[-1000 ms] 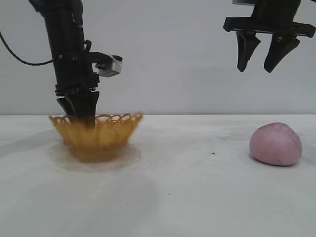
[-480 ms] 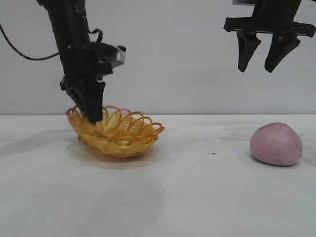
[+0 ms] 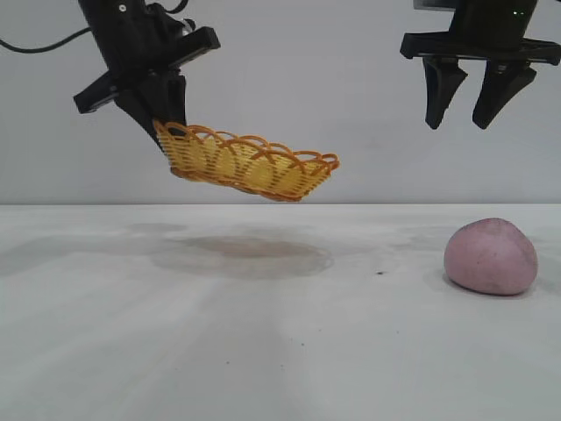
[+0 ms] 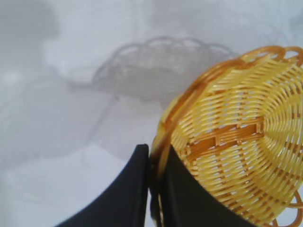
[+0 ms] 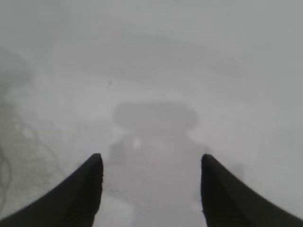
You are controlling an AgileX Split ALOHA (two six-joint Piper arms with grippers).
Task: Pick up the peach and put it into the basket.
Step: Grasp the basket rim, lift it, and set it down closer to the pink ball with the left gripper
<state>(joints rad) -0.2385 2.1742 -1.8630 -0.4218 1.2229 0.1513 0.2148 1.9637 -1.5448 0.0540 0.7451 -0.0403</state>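
The left arm is reaching down from the upper left, its left gripper (image 3: 162,132) pinching the basket (image 3: 250,164) by its rim, fingers closed tight on the weave, holding it tilted in the air above the bench (image 3: 263,351). The right gripper (image 3: 478,110) is hanging at the upper right, fingers parted and holding nothing. The peach (image 3: 490,256) is lying on the bench at right, below it.
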